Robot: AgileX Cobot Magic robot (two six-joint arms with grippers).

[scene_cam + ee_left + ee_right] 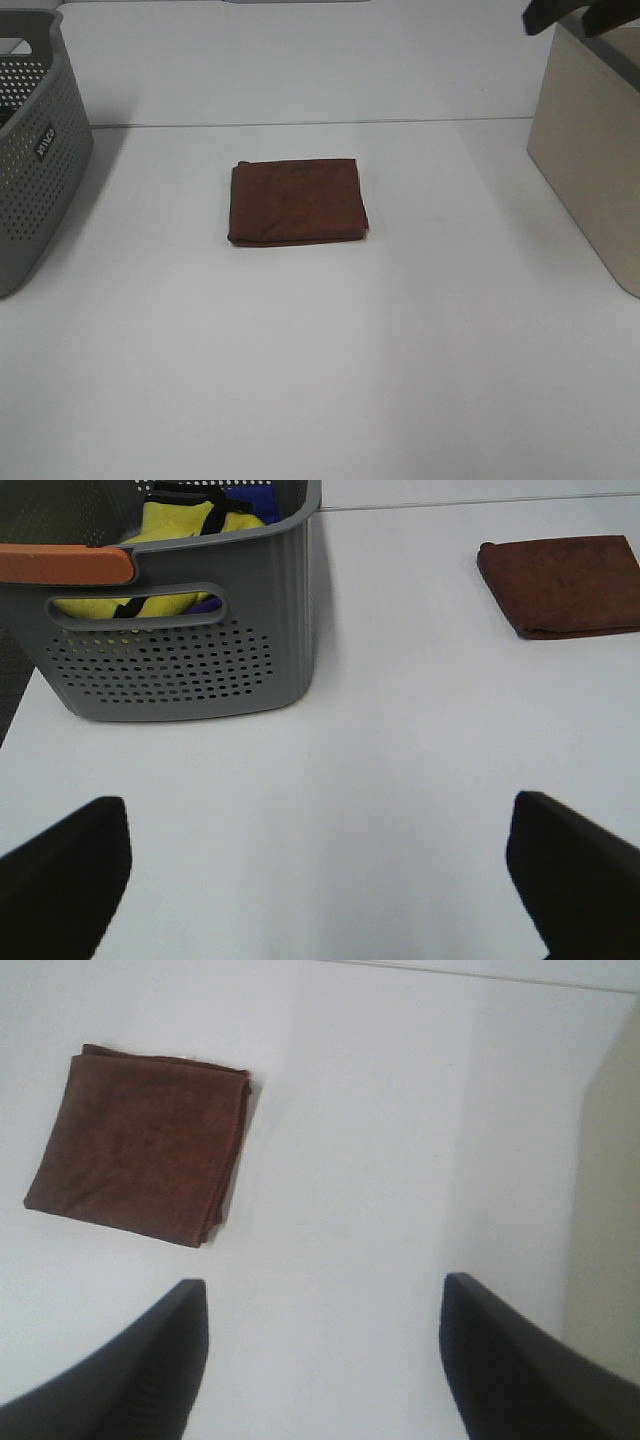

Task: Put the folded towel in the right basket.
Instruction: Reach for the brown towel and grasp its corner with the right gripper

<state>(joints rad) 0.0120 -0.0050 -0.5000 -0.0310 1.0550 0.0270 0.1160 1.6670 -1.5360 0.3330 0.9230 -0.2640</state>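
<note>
In the middle of the table (320,380), the folded brown towel (297,202) was lying flat and pretty much square to the camera. Its folded layers were stacked along the near edge and its corners were tidy. There was wide white tabletop on all four sides of it. Its back edge sat a little short of the seam line (300,124) that ran across the table.

The grey perforated basket (40,190) stood way off at the left edge, well apart from the towel. From the left wrist cam I could see some yellow cloth (190,530) piled inside it and an orange handle (60,563) along its rim. The beige basket (590,150) sat at the right edge, partly cut off by the frame. A long bare strip of table lay between its near wall and the towel's right edge.

The left gripper (318,802) was released, fingers (70,870) spread wide over plain table, with the grey basket just ahead of it and the towel further off to one side. The right gripper (320,1285) was also released, its jaws wide apart above the surface. The towel was off to one side of it and the beige wall on the other, and it wasn't touching either. In the overhead view only a dark bit of that arm poked in above the beige basket's rim.
</note>
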